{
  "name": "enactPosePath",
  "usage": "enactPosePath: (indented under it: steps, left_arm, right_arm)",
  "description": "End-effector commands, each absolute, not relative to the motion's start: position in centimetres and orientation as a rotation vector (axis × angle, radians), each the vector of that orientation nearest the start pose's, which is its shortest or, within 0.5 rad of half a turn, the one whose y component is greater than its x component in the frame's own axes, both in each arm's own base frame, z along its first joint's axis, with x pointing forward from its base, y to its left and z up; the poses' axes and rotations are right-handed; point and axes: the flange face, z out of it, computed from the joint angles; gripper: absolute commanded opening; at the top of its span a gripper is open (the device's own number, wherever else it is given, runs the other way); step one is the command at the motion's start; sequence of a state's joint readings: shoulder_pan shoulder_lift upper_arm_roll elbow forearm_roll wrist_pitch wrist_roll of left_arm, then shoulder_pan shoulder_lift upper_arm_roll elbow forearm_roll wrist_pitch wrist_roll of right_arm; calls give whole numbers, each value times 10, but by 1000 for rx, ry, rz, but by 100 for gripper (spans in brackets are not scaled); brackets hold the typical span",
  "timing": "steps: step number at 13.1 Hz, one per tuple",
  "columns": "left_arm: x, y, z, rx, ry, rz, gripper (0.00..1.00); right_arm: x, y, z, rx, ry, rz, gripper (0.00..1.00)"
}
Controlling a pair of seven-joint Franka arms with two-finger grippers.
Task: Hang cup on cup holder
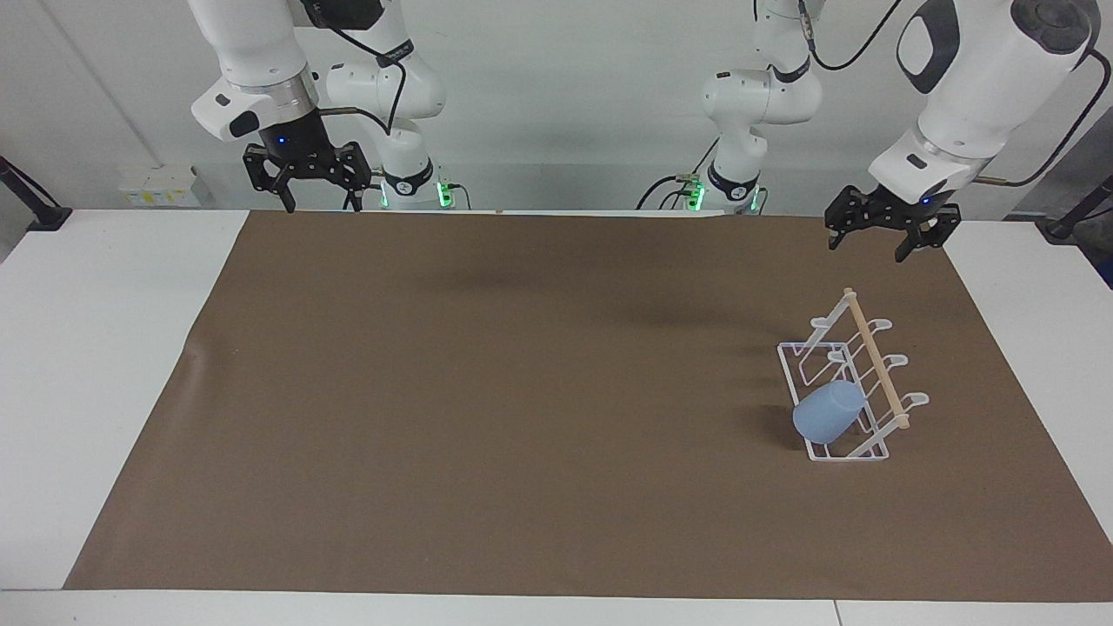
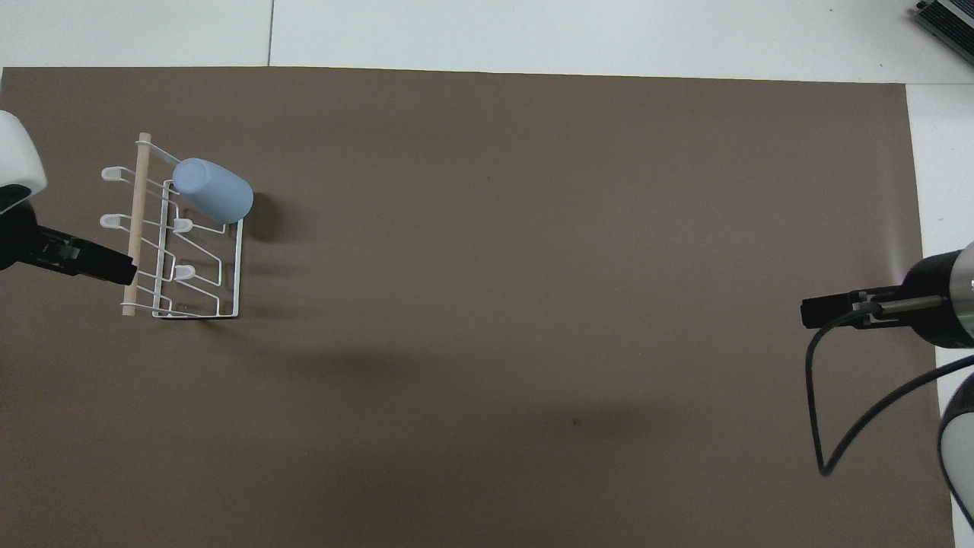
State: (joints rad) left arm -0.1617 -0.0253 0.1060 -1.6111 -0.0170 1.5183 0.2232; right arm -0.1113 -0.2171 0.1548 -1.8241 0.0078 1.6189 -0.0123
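Brown mat (image 1: 522, 391) over a white table (image 1: 104, 348), 2 arms up top, and you start at the right arm's end. Your right gripper (image 1: 322, 207) hangs over the mat's right end, fingers spread, holding nothing; that arm is waiting.

Across the bare middle of the mat there's nothing to handle.

At the left arm's end stands the cup holder (image 1: 878, 365). The cup (image 1: 829, 422) is on it, tilted, base up and angled toward the middle of the table, at the holder's end farther from the robots. It looks seated on the rack, not lying on the mat.

Your left gripper (image 1: 869, 248) is up in the air over the mat's left end, fingers spread, empty, well apart from the cup and clear of the holder.

By my reading, the hanging step is done and this is the retreat. Your next move calls for little: keep the left arm clear of the rack so nothing knocks that cup loose.
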Motion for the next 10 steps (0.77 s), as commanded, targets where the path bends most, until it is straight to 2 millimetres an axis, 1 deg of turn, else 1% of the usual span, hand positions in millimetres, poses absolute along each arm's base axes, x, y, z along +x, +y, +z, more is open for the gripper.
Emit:
enactPosePath:
  steps: [1,3,4,7,9,10]
  left_arm:
    - [535,-23,633,-3190,381,153,100]
    - [542,-23,660,-3172,372,106,100]
    - [547,-24,664,-3169,371,79,100]
    - [546,-34,673,-3164,406,-16,100]
    - [546,-31,666,-3167,397,-11,100]
    - [544,-27,668,-3168,390,-19,100]
  right_arm:
    - [486,27,624,-3144,-91,-34,100]
    - [486,27,624,-3144,-89,-34,100]
    - [486,27,624,-3144,-88,-32,100]
    - [485,27,626,-3144,-91,-39,100]
    - [485,25,636,-3144,-82,-73,100]
    - [484,24,638,-3143,-80,-78,100]
